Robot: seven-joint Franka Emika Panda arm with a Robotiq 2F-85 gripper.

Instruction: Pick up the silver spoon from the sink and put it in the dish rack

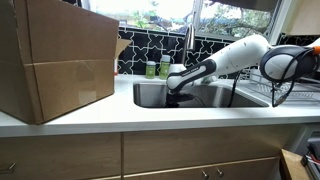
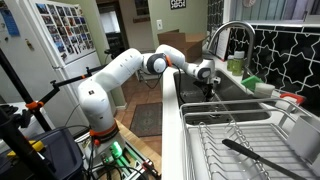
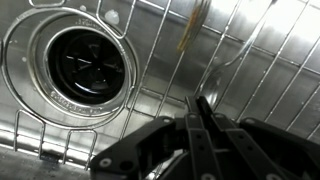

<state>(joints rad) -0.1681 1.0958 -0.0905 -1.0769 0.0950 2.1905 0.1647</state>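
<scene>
Wrist view: gripper (image 3: 197, 122) fingers pressed shut low over the sink (image 3: 150, 50) floor grid. The spoon (image 3: 222, 68) looks to be the pale streak just past the tips toward 1 o'clock, so the grip is unconfirmed, and a pinch on its very end could slip on the lift. In an exterior view the faucet (image 1: 188, 50) stands close at 12 o'clock of the gripper, with basin walls all round, so rise straight first; in an exterior view the rack (image 2: 205, 135) sits at 5 o'clock beyond the rim, with open air above.
</scene>
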